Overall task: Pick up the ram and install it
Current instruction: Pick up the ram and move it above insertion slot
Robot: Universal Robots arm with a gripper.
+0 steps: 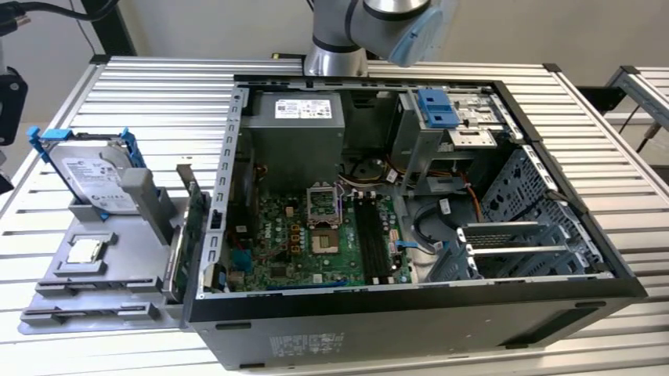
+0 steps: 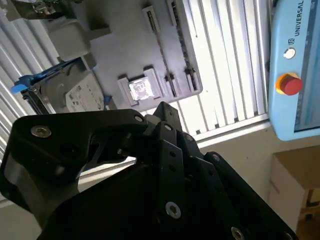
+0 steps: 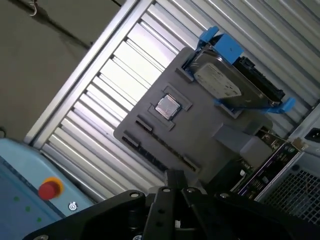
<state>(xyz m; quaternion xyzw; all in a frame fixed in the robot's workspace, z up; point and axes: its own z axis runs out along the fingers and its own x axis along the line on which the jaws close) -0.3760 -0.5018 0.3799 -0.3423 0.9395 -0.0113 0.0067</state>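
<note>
The grey fixture tray (image 1: pixel 115 262) lies on the slatted metal table (image 1: pixel 157 94) at the exterior view's left, just beside the open computer case (image 1: pixel 418 313). In the tray a hard drive (image 1: pixel 94 176) in a blue caddy stands propped upright. A silver processor chip (image 1: pixel 84 251) lies flat in a square recess, and a green circuit card (image 1: pixel 186 235) stands on edge along the side nearest the case. Narrow slots run along the tray's side away from the drive. The long slot (image 3: pixel 150 161) shows a thin dark strip inside (no colour or parts can be read from it), and I cannot tell whether that strip is the ram. Inside the case the green motherboard (image 1: pixel 303 243) lies flat, with dark memory sockets (image 1: pixel 371 235) beside the processor socket (image 1: pixel 322 215). A power supply (image 1: pixel 298 117) sits at the back, and a drive bay carries a blue latch (image 1: pixel 439 106). No stick sits in the sockets. The arm (image 1: pixel 345 39) rises behind the case. In both wrist views the black gripper (image 3: pixel 175 176) hangs over the tray, its jaws looking drawn together into one narrow tip near the chip's recess. A light-blue pendant (image 2: pixel 295 70) with a red button lies beyond the table's edge.
</note>
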